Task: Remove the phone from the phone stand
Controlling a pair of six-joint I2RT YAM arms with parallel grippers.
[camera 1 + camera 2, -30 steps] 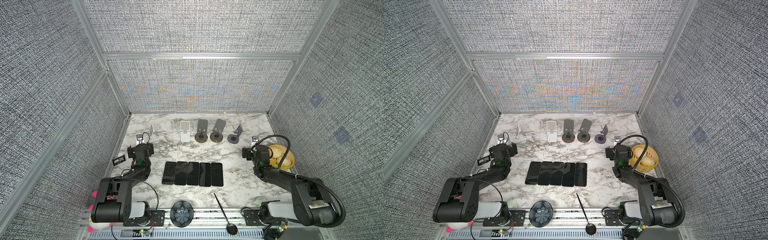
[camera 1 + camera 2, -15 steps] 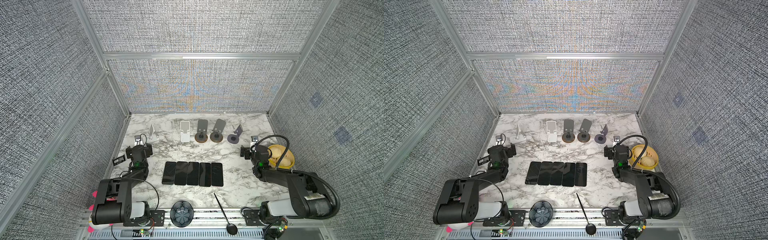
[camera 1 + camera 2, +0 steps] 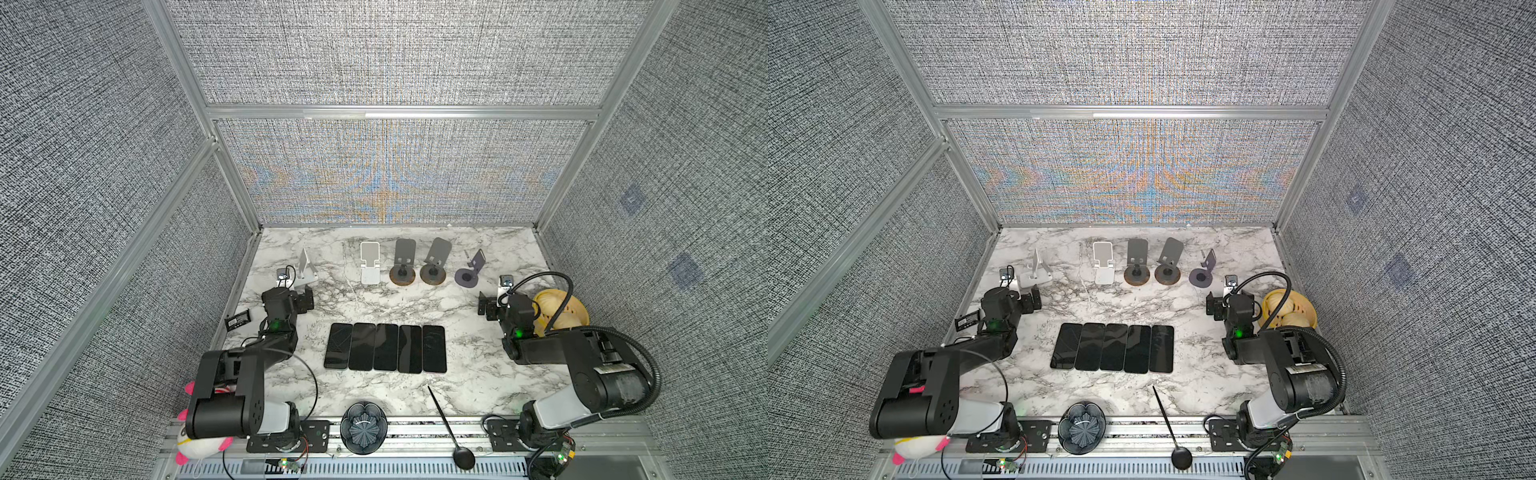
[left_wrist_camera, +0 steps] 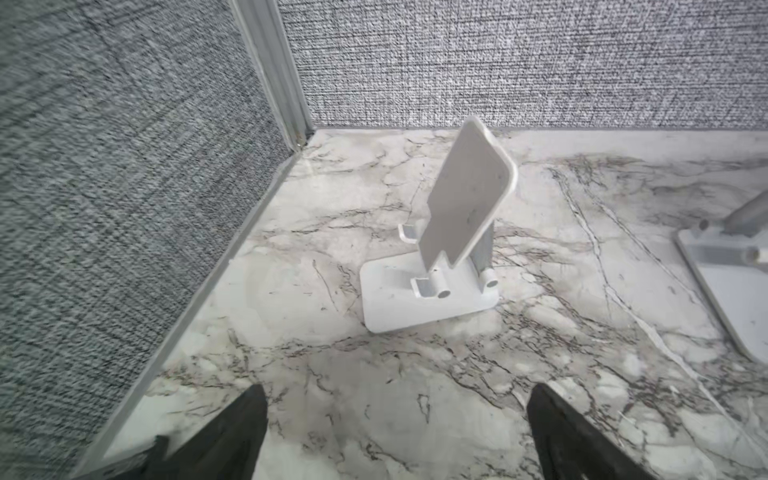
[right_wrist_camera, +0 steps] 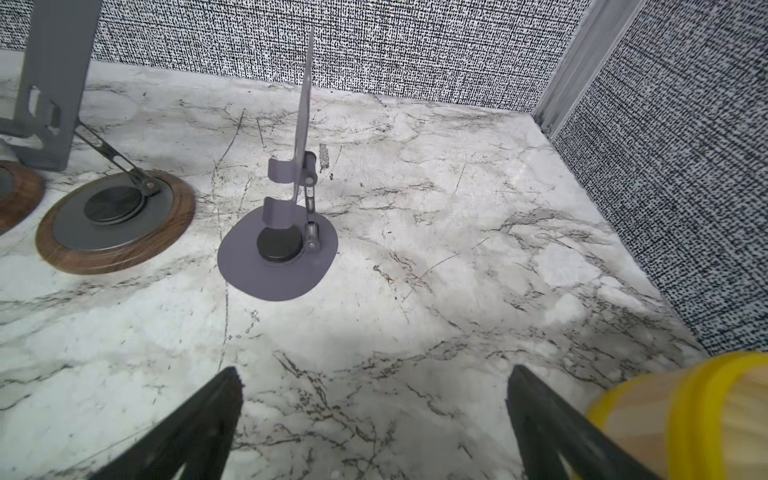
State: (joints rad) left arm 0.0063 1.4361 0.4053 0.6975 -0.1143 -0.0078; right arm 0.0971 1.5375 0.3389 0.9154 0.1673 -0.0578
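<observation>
Black phones (image 3: 385, 347), five flat in row on marble table (image 3: 478, 374), well apart from stands (image 3: 404, 251) behind. Left gripper (image 4: 397, 390) jaws wide (nothing held), facing white stand (image 4: 469, 195). Right gripper (image 5: 374, 370) wide too, facing purple stand (image 5: 249, 270); yellow bowl (image 5: 685, 415) beside, perhaps touching.

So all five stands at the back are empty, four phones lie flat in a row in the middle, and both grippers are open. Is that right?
One slip: the phones number five, not four, as both top views show. They do lie flat in a row in the middle, the five stands at the back are empty, and the left gripper and right gripper are open.
</observation>
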